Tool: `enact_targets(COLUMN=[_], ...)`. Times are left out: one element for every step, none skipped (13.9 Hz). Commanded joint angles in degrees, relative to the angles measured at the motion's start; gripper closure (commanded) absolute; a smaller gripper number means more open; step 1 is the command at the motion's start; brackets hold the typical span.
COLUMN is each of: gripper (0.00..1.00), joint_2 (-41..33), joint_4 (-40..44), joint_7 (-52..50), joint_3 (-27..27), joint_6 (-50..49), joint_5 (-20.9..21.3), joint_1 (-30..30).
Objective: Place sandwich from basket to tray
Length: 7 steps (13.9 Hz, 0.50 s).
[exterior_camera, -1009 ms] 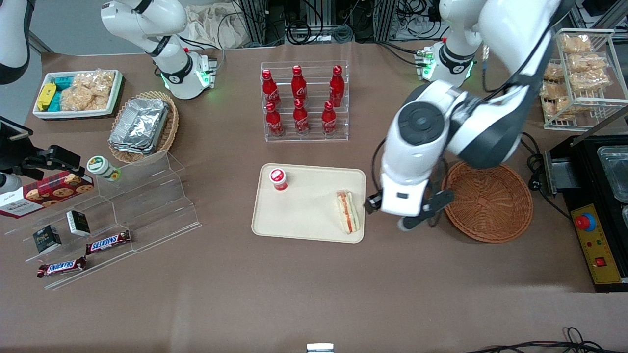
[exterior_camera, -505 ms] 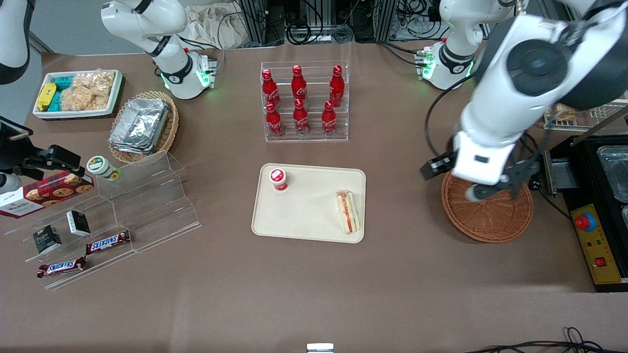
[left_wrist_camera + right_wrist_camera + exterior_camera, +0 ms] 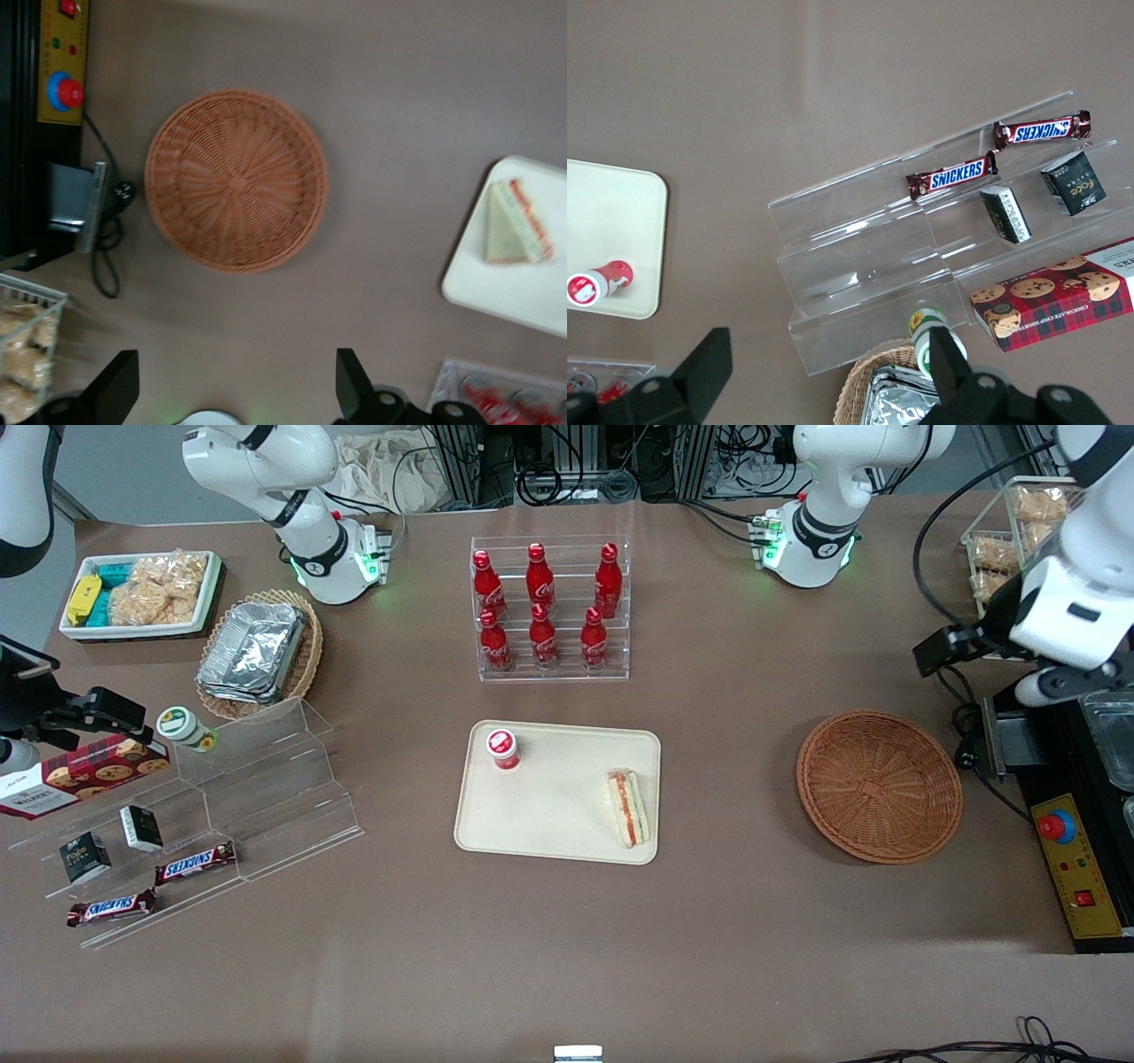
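Gripper [image 3: 232, 390]: fingers [image 3: 118, 382] spread wide, holding nothing, touching nothing; raised high above the table [image 3: 567, 939], toward the working arm's end, farther from the front camera than the basket [image 3: 879, 785].

Arm: wrist links lifted over the table edge near the wire rack of crackers [image 3: 997, 558] and the black control box [image 3: 1076, 868]; wrist camera faces straight down.

Sandwich [image 3: 628, 808]: lying on the tray [image 3: 558, 828], at the tray edge nearest the basket, well apart from the gripper.

Basket: on the table between tray and control box, nothing in it.

Tray: also carries a small red-capped bottle [image 3: 502, 748], lying apart from the sandwich.

Bottle rack [image 3: 549, 607]: six red bottles, farther from the front camera than the tray.
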Motion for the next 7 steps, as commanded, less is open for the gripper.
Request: enact_targets(gripper=[0.00, 0.00, 0.00, 0.00, 0.00, 0.00, 0.00], joint_2=[-6.74, -7.97, -8.68, -8.60, -8.34, -7.81, -7.11], joint_4=[-7.40, -8.64, -9.09, -8.65, -8.39, -7.43, -6.38], joint_7=[5.33, 7.00, 7.88, 8.07, 8.76, 9.38, 8.78], joint_3=[3.33, 4.30, 5.01, 5.27, 5.36, 5.28, 5.45], joint_6=[0.78, 0.78, 0.69, 0.35, 0.17, -0.09, -0.62], joint_5=[-0.84, -0.84, -0.84, -0.84, -0.50, -0.41, -0.75], joint_1=[-1.36, -1.36, -1.27, -1.27, -1.27, -1.35, -1.27])
